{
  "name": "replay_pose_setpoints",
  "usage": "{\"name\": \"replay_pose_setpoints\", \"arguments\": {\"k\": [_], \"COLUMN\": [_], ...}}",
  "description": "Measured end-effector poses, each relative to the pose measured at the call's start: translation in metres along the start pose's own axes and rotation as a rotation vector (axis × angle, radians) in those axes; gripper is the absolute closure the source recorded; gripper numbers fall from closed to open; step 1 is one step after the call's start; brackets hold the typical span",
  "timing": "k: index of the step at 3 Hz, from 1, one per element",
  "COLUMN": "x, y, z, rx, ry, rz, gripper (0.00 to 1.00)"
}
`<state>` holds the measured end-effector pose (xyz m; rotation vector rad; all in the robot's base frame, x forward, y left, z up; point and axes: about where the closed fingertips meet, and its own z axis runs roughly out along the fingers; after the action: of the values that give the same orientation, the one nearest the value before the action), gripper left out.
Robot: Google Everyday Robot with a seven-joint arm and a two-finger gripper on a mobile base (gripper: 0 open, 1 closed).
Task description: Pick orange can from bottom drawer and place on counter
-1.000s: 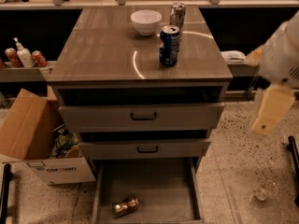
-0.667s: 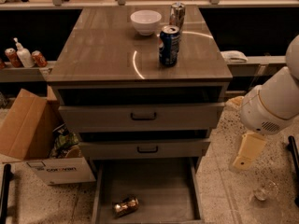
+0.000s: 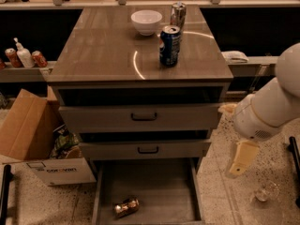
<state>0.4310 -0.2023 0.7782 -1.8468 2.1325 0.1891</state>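
Across the cabinet top runs the counter (image 3: 103,50); below it the bottom drawer (image 3: 154,186) stands pulled out, with a cardboard box (image 3: 23,125) to its left. Your hand (image 3: 241,159) hangs right of the drawer; its jaws are fully open. A bowl (image 3: 146,21) and a silver can (image 3: 178,14) crowd the counter's back, a blue can nearer the front. The orange can (image 3: 126,207) lies on its side on the drawer floor.

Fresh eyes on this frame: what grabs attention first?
The big white arm at the right edge, with its tool hanging low to the right of the cabinet. Next, the orange can lying on its side near the front left of the open bottom drawer. Then the blue can, silver can and white bowl on the glossy counter.
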Motion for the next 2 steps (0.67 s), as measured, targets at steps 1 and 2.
{"name": "replay_pose_setpoints", "arguments": {"k": [1, 2], "x": [-0.001, 0.004], "y": [0.005, 0.013], "z": [0.068, 0.138], "rx": [-0.068, -0.158], "ry": [-0.057, -0.146], "rz": [-0.147, -0.224], "gripper": [0.0, 0.0]}}
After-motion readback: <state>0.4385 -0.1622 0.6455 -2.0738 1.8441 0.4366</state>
